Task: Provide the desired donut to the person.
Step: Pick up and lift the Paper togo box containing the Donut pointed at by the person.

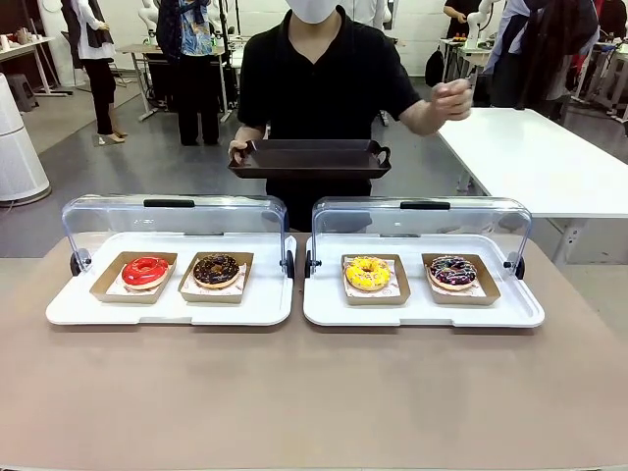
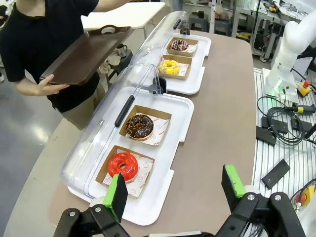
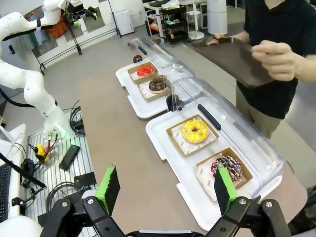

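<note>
My left tool (image 2: pixel 175 187) and right tool (image 3: pixel 165 188), each bottom centre, gape wide, holding nothing. Mid-frame on the worktop (image 1: pixel 314 392) lie the red donut (image 1: pixel 145 271), chocolate donut (image 1: pixel 216 270), yellow donut (image 1: pixel 368 273) and sprinkled donut (image 1: pixel 452 272). The person (image 1: pixel 324 88), top centre, holds a dark tray (image 1: pixel 309 157), free hand (image 1: pixel 451 98) perhaps pointing.

In the left wrist view the left gripper (image 2: pixel 175 186) rises from the bottom edge, jaws wide apart with nothing between them, green pads (image 2: pixel 117 191) facing inward. The right arm (image 2: pixel 292 47) stands upright at the upper right. In the right wrist view the right gripper (image 3: pixel 166 188) is the same, jaws spread and empty, with the left arm (image 3: pixel 27 81) bent at the upper left. In the front view the person's raised hand (image 1: pixel 452 99) is loosely curled at upper right, forearm bare; the lower hand (image 1: pixel 238 149) grips at waist height.
</note>
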Controlling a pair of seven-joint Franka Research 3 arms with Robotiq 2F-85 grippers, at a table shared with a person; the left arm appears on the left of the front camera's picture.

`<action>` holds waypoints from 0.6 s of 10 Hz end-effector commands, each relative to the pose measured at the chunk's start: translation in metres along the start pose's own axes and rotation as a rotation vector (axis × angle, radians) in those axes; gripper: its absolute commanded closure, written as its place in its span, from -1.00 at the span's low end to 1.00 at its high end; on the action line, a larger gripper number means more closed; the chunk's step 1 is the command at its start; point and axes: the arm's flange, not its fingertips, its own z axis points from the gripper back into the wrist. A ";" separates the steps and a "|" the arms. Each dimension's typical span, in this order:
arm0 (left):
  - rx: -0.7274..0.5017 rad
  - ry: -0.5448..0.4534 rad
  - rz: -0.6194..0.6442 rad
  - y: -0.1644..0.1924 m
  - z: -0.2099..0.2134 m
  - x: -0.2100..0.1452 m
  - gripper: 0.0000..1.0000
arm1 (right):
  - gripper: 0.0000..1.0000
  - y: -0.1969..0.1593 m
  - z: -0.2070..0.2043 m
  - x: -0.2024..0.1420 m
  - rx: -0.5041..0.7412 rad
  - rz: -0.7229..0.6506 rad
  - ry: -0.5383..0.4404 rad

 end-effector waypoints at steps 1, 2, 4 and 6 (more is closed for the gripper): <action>-0.007 -0.006 0.000 0.001 0.004 0.000 -1.00 | -1.00 -0.001 0.001 0.001 0.003 0.002 -0.003; -0.007 -0.006 0.000 0.001 0.004 0.000 -1.00 | -1.00 -0.001 0.001 0.001 0.003 0.002 -0.003; -0.007 -0.006 0.000 0.001 0.004 0.000 -1.00 | -1.00 -0.001 0.001 0.001 0.003 0.002 -0.003; -0.007 -0.006 0.000 0.001 0.004 0.000 -1.00 | -1.00 -0.001 0.001 0.001 0.003 0.002 -0.003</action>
